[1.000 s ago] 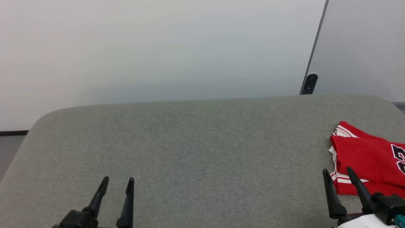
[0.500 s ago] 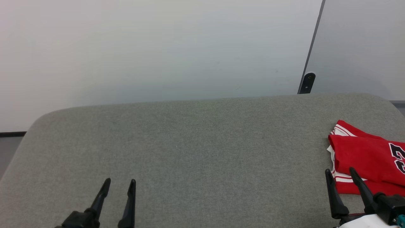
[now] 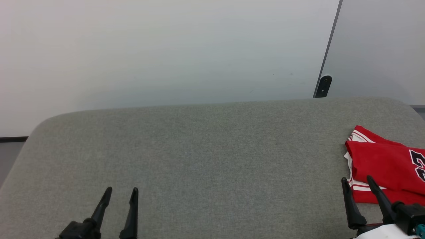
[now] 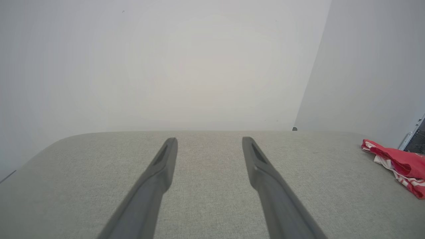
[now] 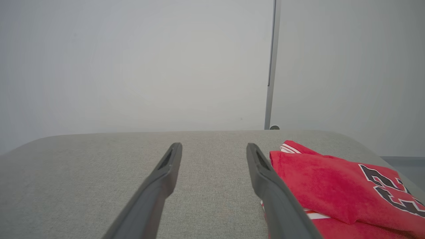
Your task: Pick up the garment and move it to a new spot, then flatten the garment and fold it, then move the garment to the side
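The garment (image 3: pixel 382 166), a red shirt with white-and-red striped trim and a dark number print, lies folded at the right end of the grey cushioned surface (image 3: pixel 212 149). It also shows at the right in the right wrist view (image 5: pixel 332 186) and far right in the left wrist view (image 4: pixel 398 162). My right gripper (image 3: pixel 357 179) stands open at the garment's near left edge, holding nothing. Far to the left, my left gripper (image 3: pixel 121 190) is open over bare cushion. In each wrist view the two fingers stand apart, left gripper (image 4: pixel 209 141), right gripper (image 5: pixel 214 146).
A pale wall rises behind the cushion, with a dark vertical seam and a small black bracket (image 3: pixel 323 87) at the back right. The cushion's rounded corners fall away at left and right; dark floor shows past the left edge (image 3: pixel 10 156).
The left gripper has not moved. The picture has shifted by a few pixels; the garment and right gripper stay as they were.
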